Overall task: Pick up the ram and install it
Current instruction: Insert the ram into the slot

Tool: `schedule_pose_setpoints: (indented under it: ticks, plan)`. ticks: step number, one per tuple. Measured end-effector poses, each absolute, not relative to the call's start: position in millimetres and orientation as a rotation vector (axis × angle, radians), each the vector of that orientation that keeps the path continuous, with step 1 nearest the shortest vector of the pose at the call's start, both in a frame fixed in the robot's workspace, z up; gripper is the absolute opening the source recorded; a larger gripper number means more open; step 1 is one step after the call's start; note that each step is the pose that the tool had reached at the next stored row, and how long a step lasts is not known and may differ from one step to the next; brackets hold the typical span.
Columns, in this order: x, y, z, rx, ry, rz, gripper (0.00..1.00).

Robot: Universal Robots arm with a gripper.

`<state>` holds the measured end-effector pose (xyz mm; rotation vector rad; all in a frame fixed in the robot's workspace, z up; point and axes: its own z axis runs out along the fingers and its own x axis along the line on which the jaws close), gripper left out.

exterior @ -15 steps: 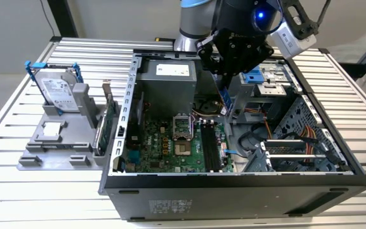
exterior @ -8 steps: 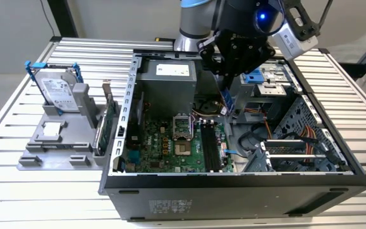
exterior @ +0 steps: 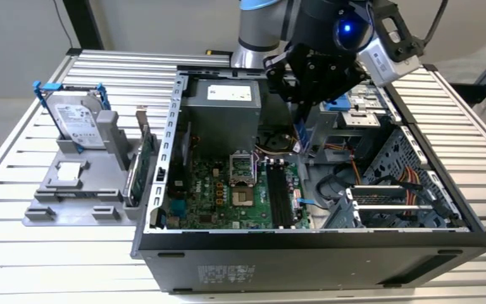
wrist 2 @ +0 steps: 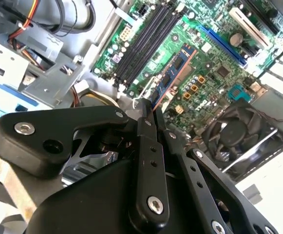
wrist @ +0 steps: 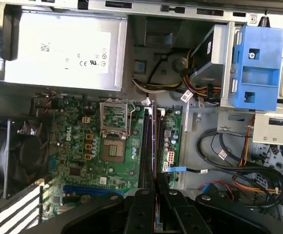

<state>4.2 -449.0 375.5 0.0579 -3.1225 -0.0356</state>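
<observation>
While the pincer point(wrist 2: 150, 113) hangs over the open case point(exterior: 311, 253), its fingers point(wrist 2: 148, 161) are closed on the ram point(wrist 2: 173, 75), which juts edge-on from the tips in the second wrist view. Its gripped end is hidden between the fingers; in the first wrist view the ram point(wrist: 155, 146) shows only as a thin line above the slots point(wrist: 148, 151). From the exterior view the pincer point(exterior: 300, 104) holds it upright, well above the board point(exterior: 226, 190), and whether it lines up with a slot is hard to tell. Farther off, a hard drive point(exterior: 78, 123) in a blue frame stands in a grey holder point(exterior: 66, 196) on the desk point(exterior: 7, 190), at the exterior view's left.
</observation>
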Motion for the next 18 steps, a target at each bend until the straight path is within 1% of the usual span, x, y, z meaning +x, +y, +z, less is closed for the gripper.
schedule_pose_setpoints:
  ticks: [7,18]
  plan:
    - [4.3,-449.0,372.1,-0.088,-3.123,-0.037,0.00]
    - [4.6,-449.4,368.5,-0.089,-3.123,-0.035,0.00]
